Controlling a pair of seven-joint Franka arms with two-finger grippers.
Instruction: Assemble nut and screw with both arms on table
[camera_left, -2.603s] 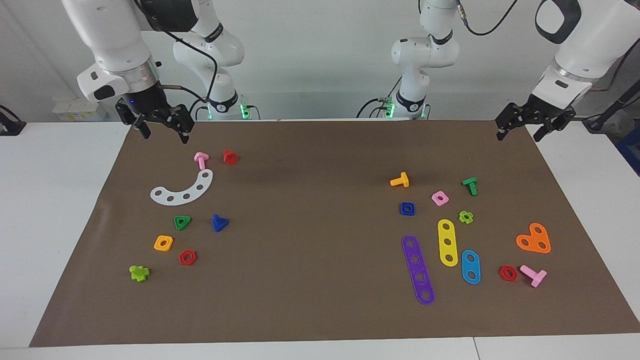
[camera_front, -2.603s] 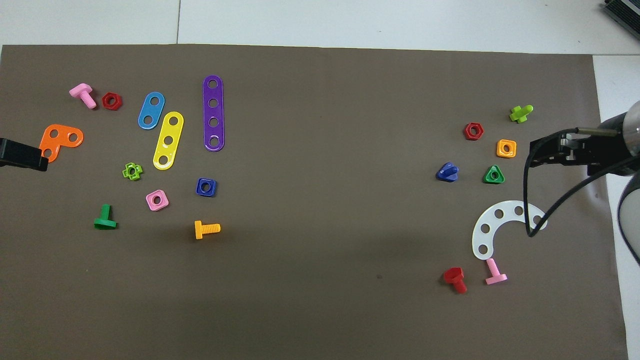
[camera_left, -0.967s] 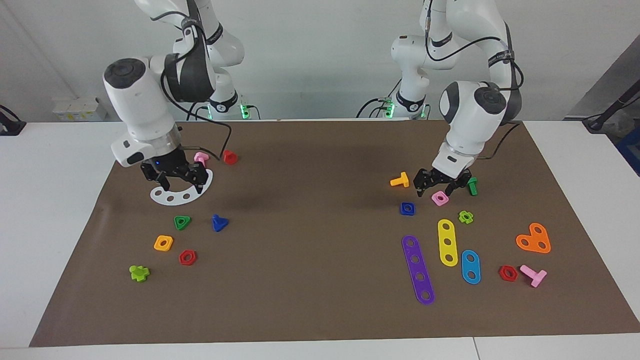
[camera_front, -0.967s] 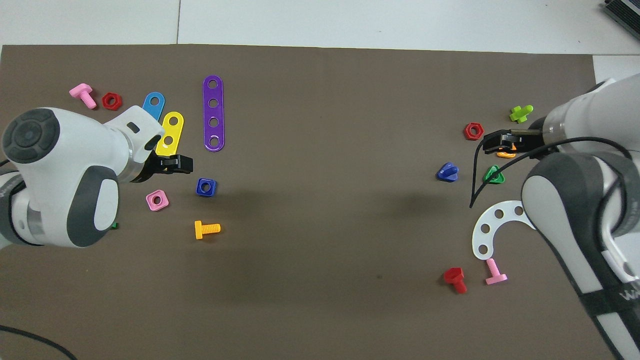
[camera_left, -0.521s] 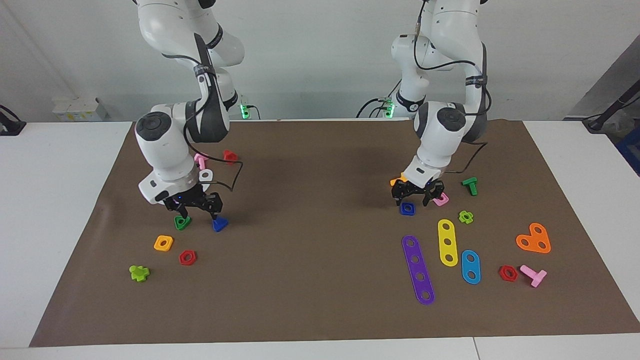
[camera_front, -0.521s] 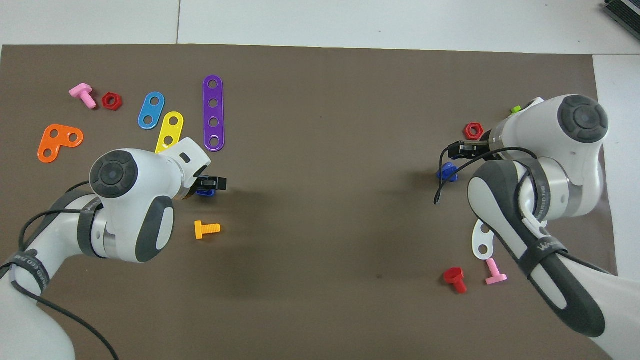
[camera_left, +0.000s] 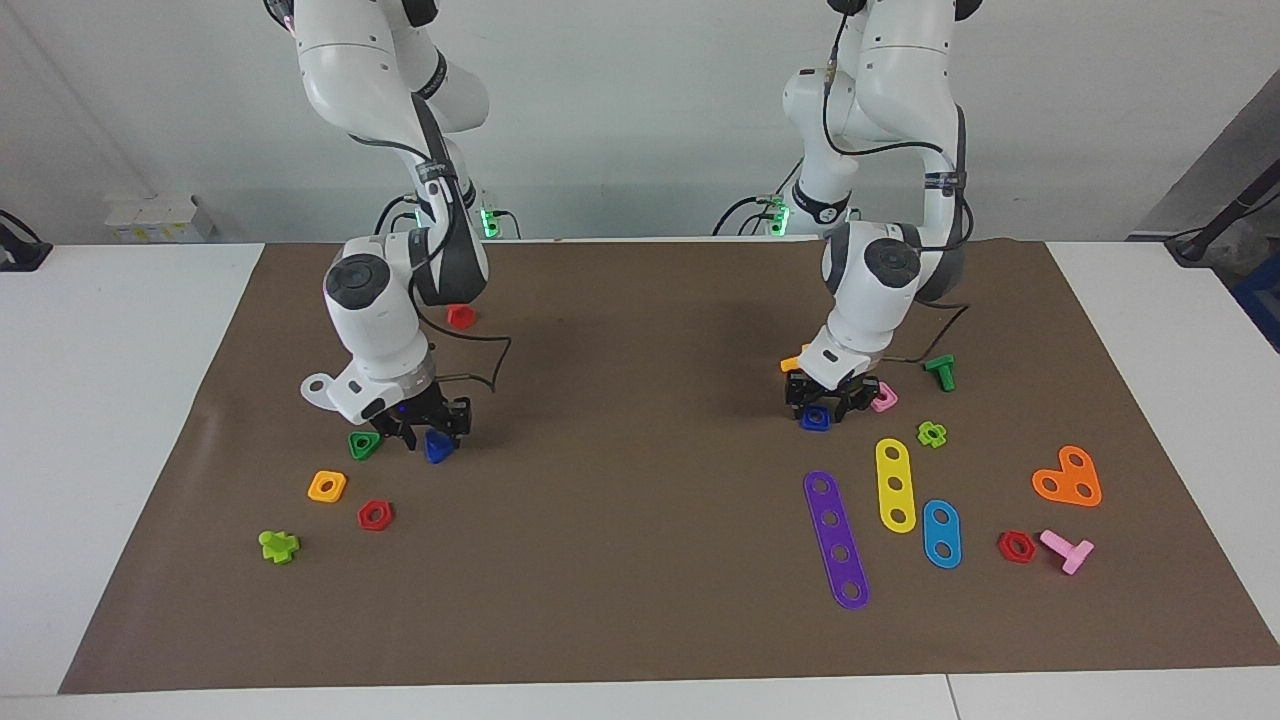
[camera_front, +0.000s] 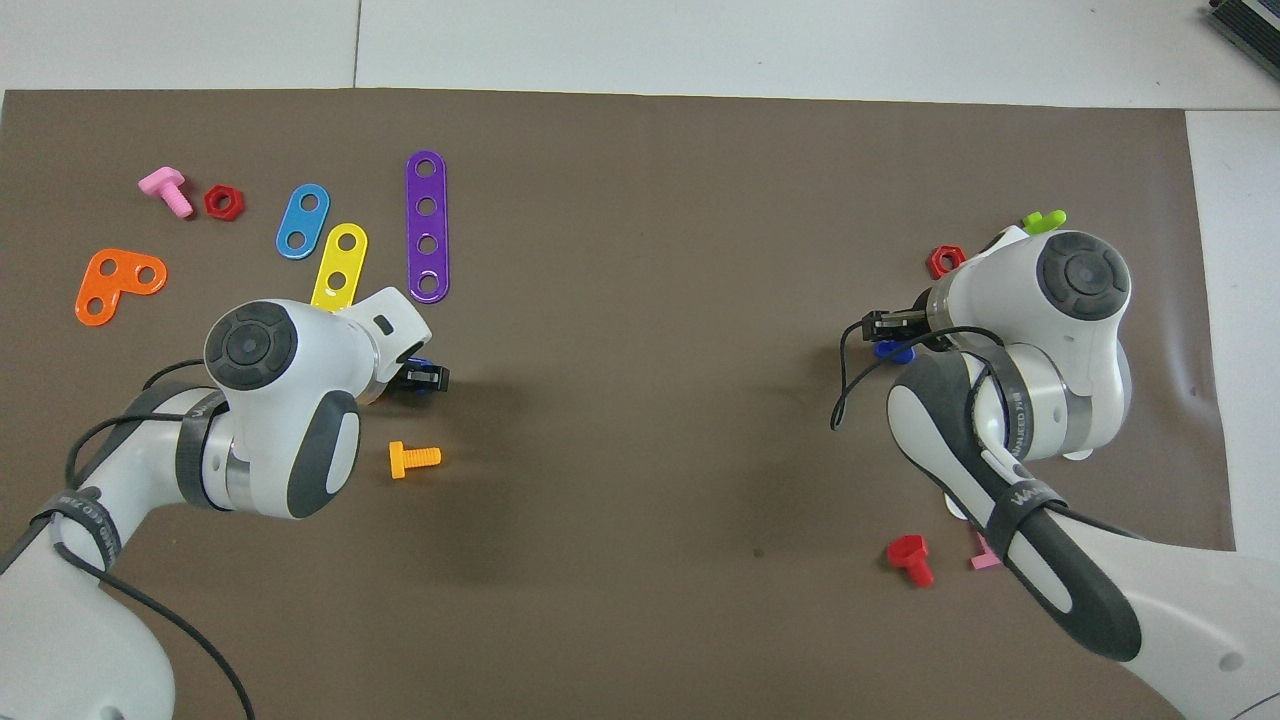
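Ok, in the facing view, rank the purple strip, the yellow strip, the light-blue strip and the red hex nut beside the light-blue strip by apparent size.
1. purple strip, four holes, longest.
2. yellow strip, three holes.
3. light-blue strip, two holes.
4. red hex nut, smallest.
All four lie close together on the mat, so nearness to the camera barely affects the order.

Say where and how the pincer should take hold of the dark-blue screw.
Grip the dark-blue screw across its triangular head, coming straight down. It lies low on the brown mat, its stub shaft short. The right pincer hangs right over it.
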